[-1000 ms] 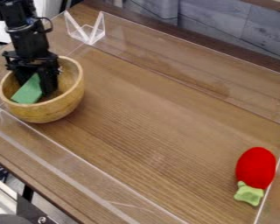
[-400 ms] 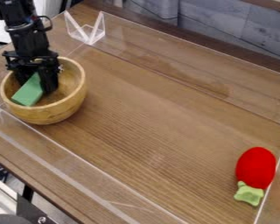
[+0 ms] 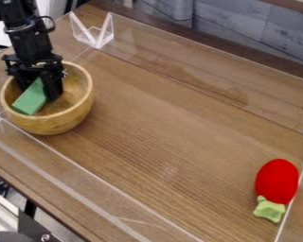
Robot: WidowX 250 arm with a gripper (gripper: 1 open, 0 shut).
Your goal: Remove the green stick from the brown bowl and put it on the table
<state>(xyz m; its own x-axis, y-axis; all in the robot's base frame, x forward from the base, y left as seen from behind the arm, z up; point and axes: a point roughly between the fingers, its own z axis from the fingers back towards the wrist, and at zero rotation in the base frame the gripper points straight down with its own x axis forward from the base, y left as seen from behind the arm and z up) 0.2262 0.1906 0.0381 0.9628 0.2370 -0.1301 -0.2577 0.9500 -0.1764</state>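
The brown bowl (image 3: 63, 115) sits near the table's (image 3: 167, 123) left edge. Inside it the green stick (image 3: 33, 98) leans tilted against the bowl's wall. My black gripper (image 3: 45, 83) reaches down into the bowl from above. Its fingers (image 3: 53, 83) are shut on the stick's upper end. The stick's top edge is partly hidden by the fingers.
A red strawberry-like toy (image 3: 276, 181) with a small green stem lies at the table's right side. Low clear acrylic walls (image 3: 96, 33) run around the table's edges, with a corner piece just behind the bowl.
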